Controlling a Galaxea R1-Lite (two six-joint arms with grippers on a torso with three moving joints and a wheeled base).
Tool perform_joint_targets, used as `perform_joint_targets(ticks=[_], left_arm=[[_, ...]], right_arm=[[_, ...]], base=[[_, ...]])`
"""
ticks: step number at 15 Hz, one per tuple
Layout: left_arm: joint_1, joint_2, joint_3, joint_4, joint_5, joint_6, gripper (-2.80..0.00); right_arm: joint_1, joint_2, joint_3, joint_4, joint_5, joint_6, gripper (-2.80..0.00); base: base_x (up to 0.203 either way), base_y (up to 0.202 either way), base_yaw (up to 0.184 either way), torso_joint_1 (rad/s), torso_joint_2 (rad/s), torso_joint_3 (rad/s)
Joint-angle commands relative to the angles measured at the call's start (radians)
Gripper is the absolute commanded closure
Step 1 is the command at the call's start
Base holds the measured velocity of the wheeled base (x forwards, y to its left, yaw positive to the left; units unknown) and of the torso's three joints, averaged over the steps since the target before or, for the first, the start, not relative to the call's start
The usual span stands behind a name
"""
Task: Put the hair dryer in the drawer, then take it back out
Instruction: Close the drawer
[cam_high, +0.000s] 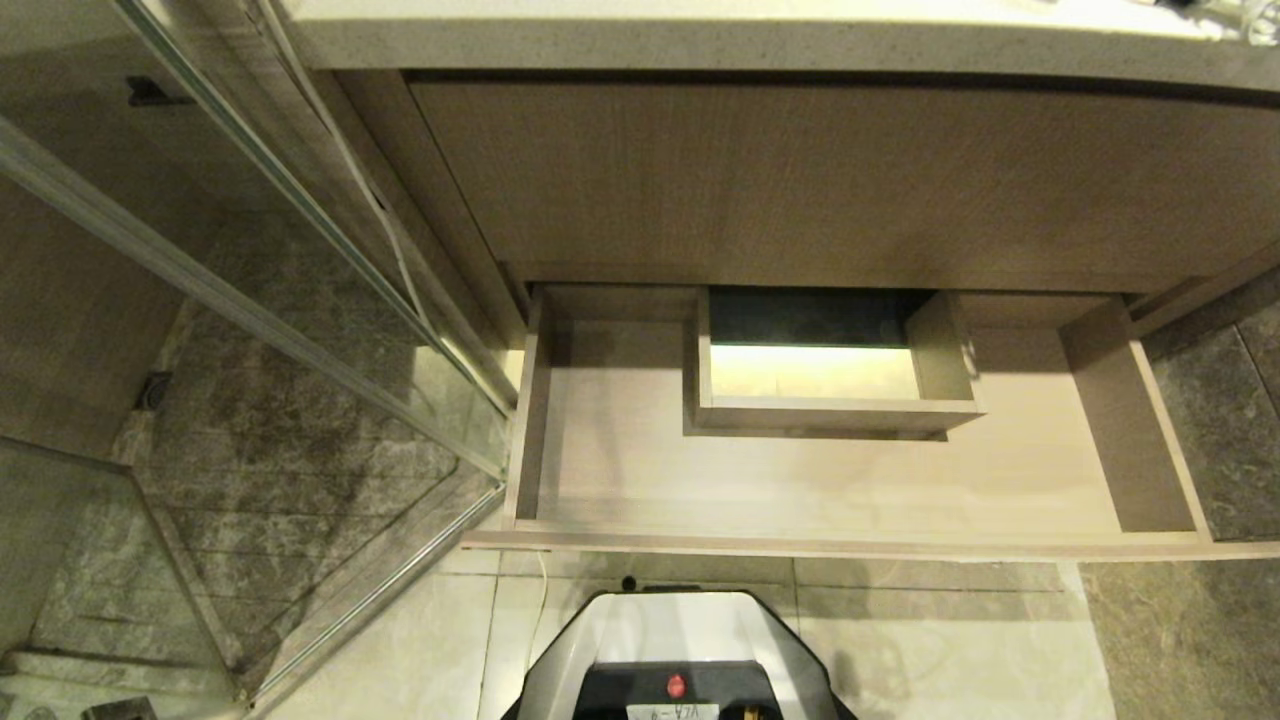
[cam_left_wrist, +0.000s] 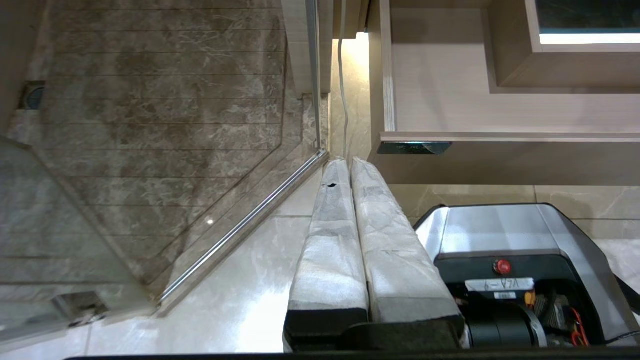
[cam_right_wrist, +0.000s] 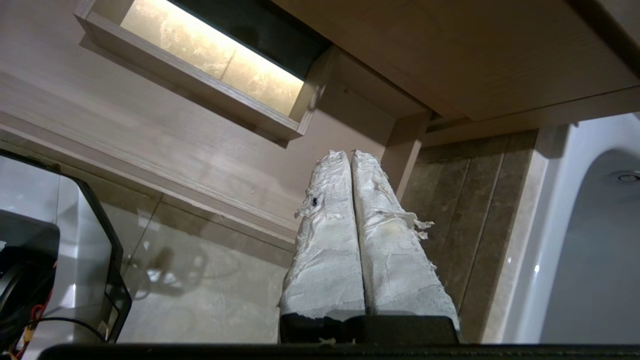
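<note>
Drawer (cam_high: 830, 490) is pulled out wide under the vanity tabletop (cam_high: 700, 40), floor bare apart from the walled cut-out (cam_high: 830, 400) near its back edge, which probably clears plumbing. Hair dryer: not in any view, not in the drawer. At the far right edge of the tabletop a pale bit of clutter shows; can't say what it is.

My right jaws (cam_right_wrist: 350, 157) are pressed together, holding nothing, hanging off the drawer's right front corner above the floor tiles (cam_right_wrist: 210, 290), beside a white tub (cam_right_wrist: 590, 240). My left jaws (cam_left_wrist: 347, 165) are likewise closed and empty, parked low by the drawer's left front corner next to the glass shower rail (cam_left_wrist: 240, 230), out of the way.

My guess: the drawer stands open ready to receive, so fetching the dryer comes next. My base (cam_high: 680, 640) sits centred at the drawer front, reach to either side.
</note>
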Motion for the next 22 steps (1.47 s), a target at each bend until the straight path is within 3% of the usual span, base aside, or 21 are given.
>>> perform_joint_targets(ticks=[1,8,15,22], left_arm=[[0.000,0.000,0.002,-0.001,0.000,-0.001,0.00],[0.000,0.000,0.002,-0.001,0.000,-0.001,0.00],[0.000,0.000,0.002,-0.001,0.000,-0.001,0.00],[0.000,0.000,0.002,-0.001,0.000,-0.001,0.00]], right_arm=[[0.000,-0.008,0.013,0.003,0.003,-0.016,0.00],[-0.007,-0.052,0.031,0.020,0.002,-0.069,0.00],[-0.038,-0.067,0.060,0.004,-0.064,-0.058,0.00],[-0.038,-0.076,0.097,0.050,-0.078,-0.059,0.00]], base=[[0.000,0.000,0.000,-0.351,0.54,0.183],[0.000,0.000,0.000,-0.280,0.45,0.175],[0.000,0.000,0.000,-0.040,0.40,0.335],[0.000,0.000,0.000,-0.049,0.38,0.333]])
